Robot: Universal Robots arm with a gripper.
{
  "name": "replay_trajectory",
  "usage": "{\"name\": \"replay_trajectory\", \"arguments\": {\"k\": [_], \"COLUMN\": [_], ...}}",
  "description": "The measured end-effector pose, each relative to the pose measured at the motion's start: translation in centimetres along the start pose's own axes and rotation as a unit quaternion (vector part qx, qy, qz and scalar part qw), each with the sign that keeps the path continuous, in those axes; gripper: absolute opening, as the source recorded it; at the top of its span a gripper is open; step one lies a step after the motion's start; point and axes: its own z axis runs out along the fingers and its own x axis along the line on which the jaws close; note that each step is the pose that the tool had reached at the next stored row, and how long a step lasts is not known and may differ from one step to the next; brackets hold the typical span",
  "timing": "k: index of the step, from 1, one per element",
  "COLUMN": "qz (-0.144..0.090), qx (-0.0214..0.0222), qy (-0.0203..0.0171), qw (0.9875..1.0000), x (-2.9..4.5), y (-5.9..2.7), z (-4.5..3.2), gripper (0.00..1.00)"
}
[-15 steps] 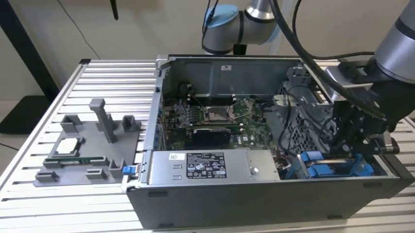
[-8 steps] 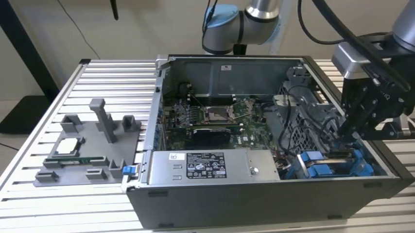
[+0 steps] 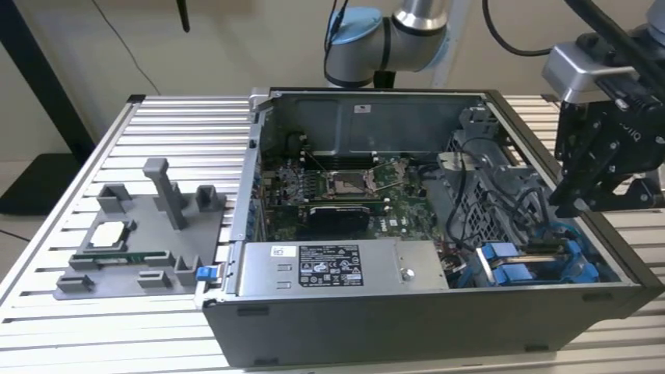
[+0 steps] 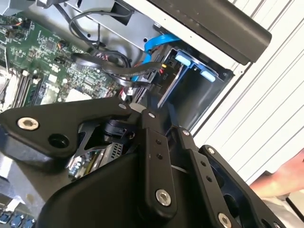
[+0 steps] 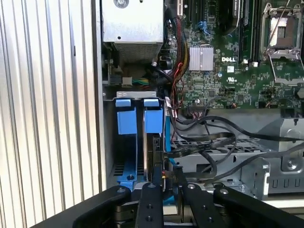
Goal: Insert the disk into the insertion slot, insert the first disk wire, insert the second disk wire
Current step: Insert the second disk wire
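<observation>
Black linkage bars of my gripper (image 5: pixel 164 187) converge over the drive bay at the computer case's (image 3: pixel 416 335) front corner; the fingers are spread and not pinching anything. Just beneath them in the first wrist view, the disk (image 5: pixel 156 156) sits edge-on in its blue carrier, down inside the insertion slot (image 5: pixel 228 156), beside the grey perforated cage. Black cables (image 5: pixel 204 142) loop from the motherboard (image 5: pixel 228 71) across the cage top to the disk's end. Beside it stand two more blue carrier tabs (image 5: pixel 126 118). In the exterior view, my gripper (image 3: pixel 608 167) hangs at the case's side toward the exterior view's right, with the grey power-supply box (image 3: pixel 332 269) along the front and a grey fixture tray (image 3: pixel 140 234) on the slatted table (image 3: pixel 62 312).
</observation>
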Motion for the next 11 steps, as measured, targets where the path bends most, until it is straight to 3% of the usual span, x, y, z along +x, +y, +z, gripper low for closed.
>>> {"name": "replay_trajectory", "arguments": {"k": [3, 11], "qz": [0.0, 0.0], "qx": [-0.0001, -0.0001], "qy": [0.0001, 0.0002], "qw": [1.0, 1.0], "x": [-0.05, -0.05], "y": [-0.02, -0.02], "z": [-0.54, -0.52], "gripper": [1.0, 1.0]}}
